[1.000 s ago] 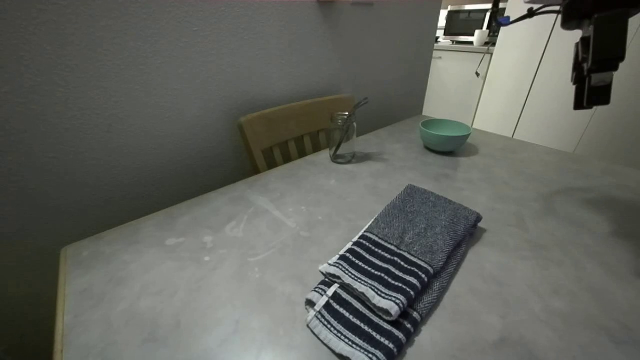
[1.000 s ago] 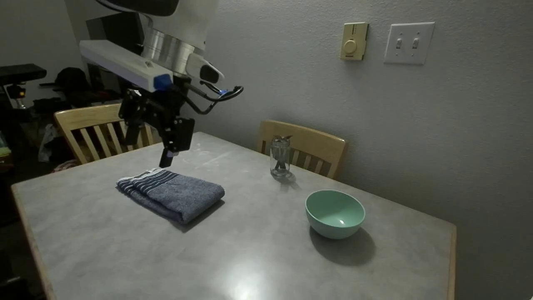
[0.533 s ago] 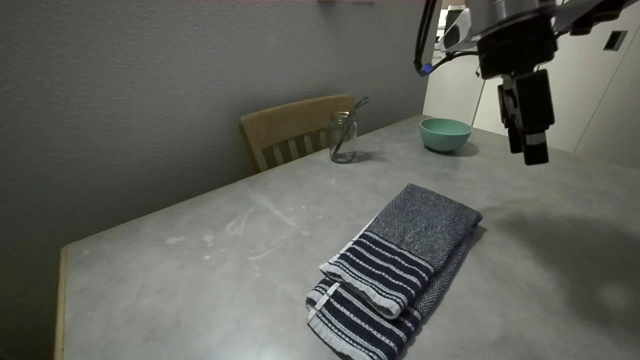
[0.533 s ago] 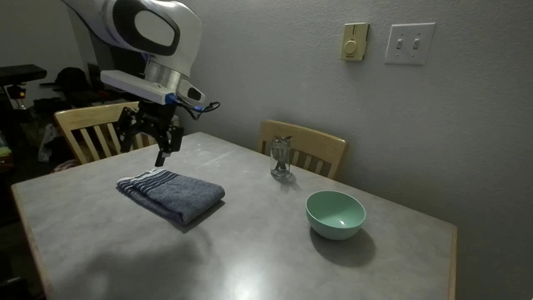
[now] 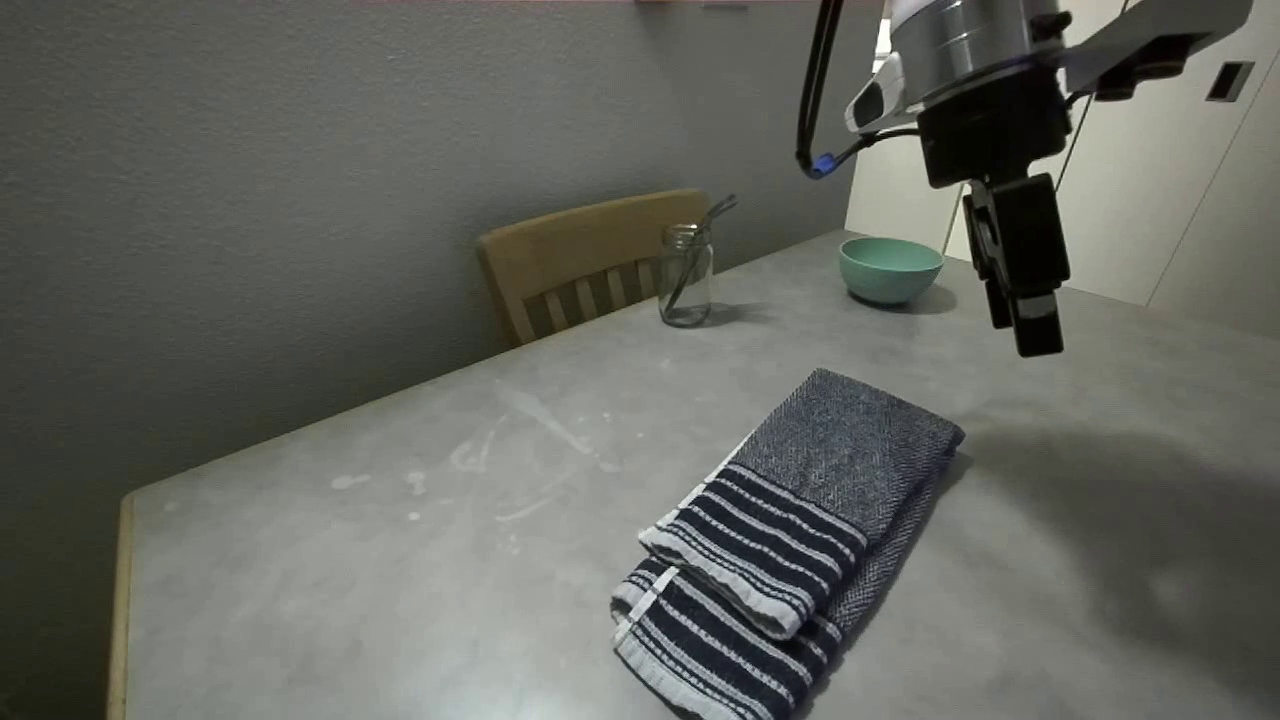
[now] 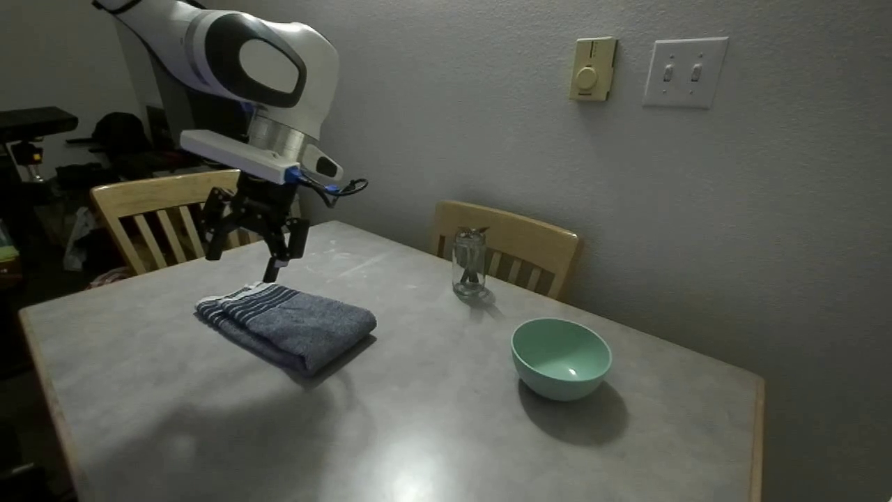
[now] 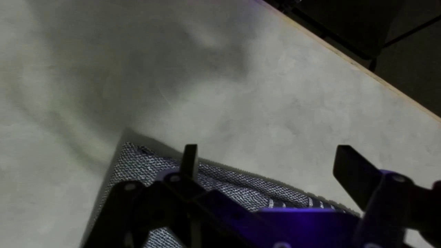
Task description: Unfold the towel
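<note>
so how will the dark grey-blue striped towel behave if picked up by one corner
Probably floppy: the dark grey-blue folded cloth towel lies in soft folds. Its layers may part rather than lift together, since the upper striped end sits back from the lower one. It should hardly roll if pushed, as it lies flat on the mottled grey tabletop.

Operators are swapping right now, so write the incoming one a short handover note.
Black robot gripper: fingers open, holding nothing, in the air.
Dark blue-grey cloth towel with white stripes: folded in layers on the mottled grey table, apart from the gripper.
Done: nothing unfolded yet.
Left: the whole unfolding, probably starting by gripping the plain folded end.
</note>
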Tool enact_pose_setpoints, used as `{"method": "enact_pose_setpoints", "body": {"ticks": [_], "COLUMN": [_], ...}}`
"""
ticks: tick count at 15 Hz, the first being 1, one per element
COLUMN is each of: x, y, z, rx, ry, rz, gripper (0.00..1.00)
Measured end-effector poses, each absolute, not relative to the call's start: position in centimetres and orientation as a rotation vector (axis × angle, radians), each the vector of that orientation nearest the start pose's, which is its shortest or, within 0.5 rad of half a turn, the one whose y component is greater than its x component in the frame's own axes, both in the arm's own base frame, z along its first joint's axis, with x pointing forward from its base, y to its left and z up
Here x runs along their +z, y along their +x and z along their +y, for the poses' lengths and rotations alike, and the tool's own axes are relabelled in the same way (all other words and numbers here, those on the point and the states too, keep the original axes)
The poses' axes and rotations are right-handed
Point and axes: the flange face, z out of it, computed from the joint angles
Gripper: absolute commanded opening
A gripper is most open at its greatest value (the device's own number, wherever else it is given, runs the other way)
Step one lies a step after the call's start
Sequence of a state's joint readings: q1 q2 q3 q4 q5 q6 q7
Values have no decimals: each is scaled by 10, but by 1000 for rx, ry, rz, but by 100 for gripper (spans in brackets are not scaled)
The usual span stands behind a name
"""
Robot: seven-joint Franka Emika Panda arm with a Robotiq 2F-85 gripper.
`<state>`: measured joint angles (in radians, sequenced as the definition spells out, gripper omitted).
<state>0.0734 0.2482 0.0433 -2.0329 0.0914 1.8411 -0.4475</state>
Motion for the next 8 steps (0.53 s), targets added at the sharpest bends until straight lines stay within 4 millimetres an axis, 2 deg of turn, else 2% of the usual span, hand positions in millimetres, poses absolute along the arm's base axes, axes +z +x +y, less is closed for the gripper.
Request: {"method": "enact_pose_setpoints", "body": {"ticks": [4,7,8], "x": [280,251,243], "y": [540,547,548], "z": [115,154,160], "rx": [672,725,739], "ry": [-2851,-2829,-2820], "rz": [-817,-918,-928], "gripper": [100,100,100]}}
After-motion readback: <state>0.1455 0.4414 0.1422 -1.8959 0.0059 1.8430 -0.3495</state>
